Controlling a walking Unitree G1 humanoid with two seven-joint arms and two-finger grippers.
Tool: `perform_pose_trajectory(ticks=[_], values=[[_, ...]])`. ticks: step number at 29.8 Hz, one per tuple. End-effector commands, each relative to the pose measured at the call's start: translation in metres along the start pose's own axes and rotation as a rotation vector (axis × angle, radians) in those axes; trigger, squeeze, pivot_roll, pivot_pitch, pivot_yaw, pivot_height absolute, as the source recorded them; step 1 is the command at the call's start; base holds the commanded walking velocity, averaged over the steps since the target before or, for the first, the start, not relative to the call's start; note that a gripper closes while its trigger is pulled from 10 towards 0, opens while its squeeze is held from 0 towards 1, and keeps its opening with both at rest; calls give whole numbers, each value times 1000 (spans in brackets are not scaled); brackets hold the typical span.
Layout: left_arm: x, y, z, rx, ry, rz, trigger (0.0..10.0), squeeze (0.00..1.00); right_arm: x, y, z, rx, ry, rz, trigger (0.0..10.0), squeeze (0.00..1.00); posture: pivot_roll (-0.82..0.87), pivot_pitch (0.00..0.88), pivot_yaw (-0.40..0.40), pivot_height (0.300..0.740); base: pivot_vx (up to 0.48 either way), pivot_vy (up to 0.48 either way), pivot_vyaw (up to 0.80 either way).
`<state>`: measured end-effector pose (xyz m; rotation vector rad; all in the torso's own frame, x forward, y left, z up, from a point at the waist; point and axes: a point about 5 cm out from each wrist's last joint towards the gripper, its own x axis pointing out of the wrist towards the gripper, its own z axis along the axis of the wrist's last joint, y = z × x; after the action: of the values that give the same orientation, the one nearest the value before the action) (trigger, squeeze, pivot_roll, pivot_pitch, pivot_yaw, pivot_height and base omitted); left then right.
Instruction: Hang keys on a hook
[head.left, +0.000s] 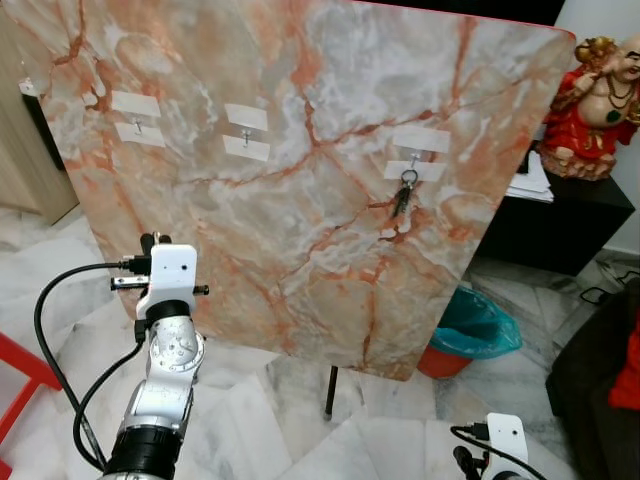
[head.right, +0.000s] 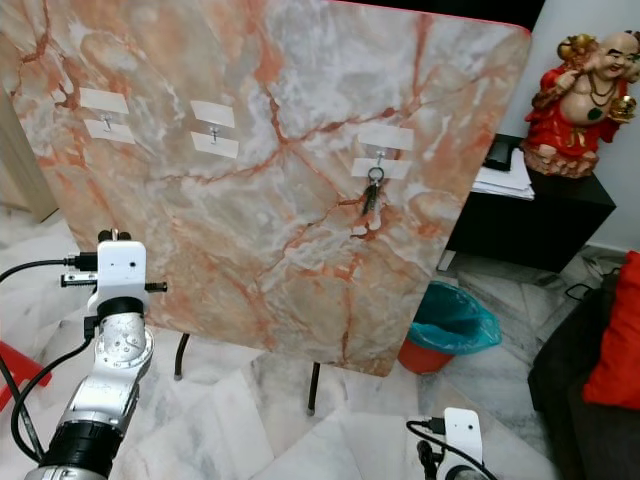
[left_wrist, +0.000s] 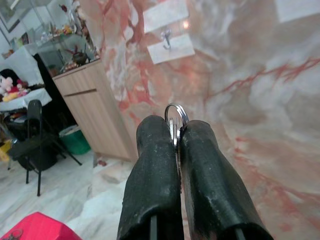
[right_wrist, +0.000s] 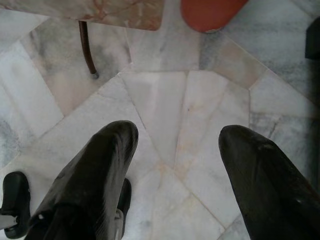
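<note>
A tall marble board (head.left: 300, 230) leans in front of me with three taped hooks: a left hook (head.left: 137, 127), a middle hook (head.left: 246, 132) and a right hook (head.left: 413, 157). A bunch of keys (head.left: 404, 192) hangs from the right hook. My left gripper (left_wrist: 176, 131) is raised before the board's lower left part, below the left hook, and is shut on a silver key ring (left_wrist: 176, 112) that sticks out between the fingertips. One bare hook (left_wrist: 166, 36) shows beyond the ring. My right gripper (right_wrist: 177, 134) hangs low over the floor, open, nothing between its fingers.
A red statue (head.left: 600, 95) stands on a black cabinet (head.left: 570, 215) at the right. A red bin with a teal liner (head.left: 470, 335) sits by the board's lower right corner. The board's dark legs (head.left: 330, 390) stand on the marble floor. A wooden cabinet (left_wrist: 95, 110) is at the left.
</note>
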<state>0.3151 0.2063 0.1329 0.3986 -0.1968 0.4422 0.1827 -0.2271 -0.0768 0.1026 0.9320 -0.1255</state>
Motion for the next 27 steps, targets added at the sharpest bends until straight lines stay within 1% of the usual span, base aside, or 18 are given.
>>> perform_pose_trajectory(ticks=[1,5,6,10,12,15,23,26,27], values=[[3,-3,9,-10,-21,-1,10000,0,0,-4,4,1,-10,-12,10000,0,22,5,-112,740,262,0,0],[3,-6,11,-12,-30,-13,10000,0,0,-4,4,-6,-7,-13,10000,0,23,5,-112,740,262,0,0],[3,-6,11,-12,-32,-14,10000,0,0,-3,4,7,-6,-8,10000,0,23,5,-112,740,259,0,-513],[3,-6,11,-13,-34,-13,10000,0,0,-4,4,2,-3,-8,10000,0,23,5,-112,740,262,0,-781],[3,-6,12,-13,-38,-14,10000,0,0,-3,4,-19,1,-2,10000,0,23,8,-113,740,262,0,-650],[2,-6,12,-12,-41,-16,10000,0,0,-4,4,-9,1,-3,10000,0,23,10,-114,740,261,0,-654],[1,-6,15,-7,-50,-2,10000,0,0,-4,5,0,-17,-7,10000,0,19,14,-116,740,261,0,0],[1,-4,16,-1,-50,15,10000,0,0,-4,6,-24,-18,12,10000,0,19,17,-120,740,260,0,0],[2,-3,16,2,-50,23,10000,0,0,-3,6,-23,-23,23,10000,0,19,17,-120,740,259,0,800]])
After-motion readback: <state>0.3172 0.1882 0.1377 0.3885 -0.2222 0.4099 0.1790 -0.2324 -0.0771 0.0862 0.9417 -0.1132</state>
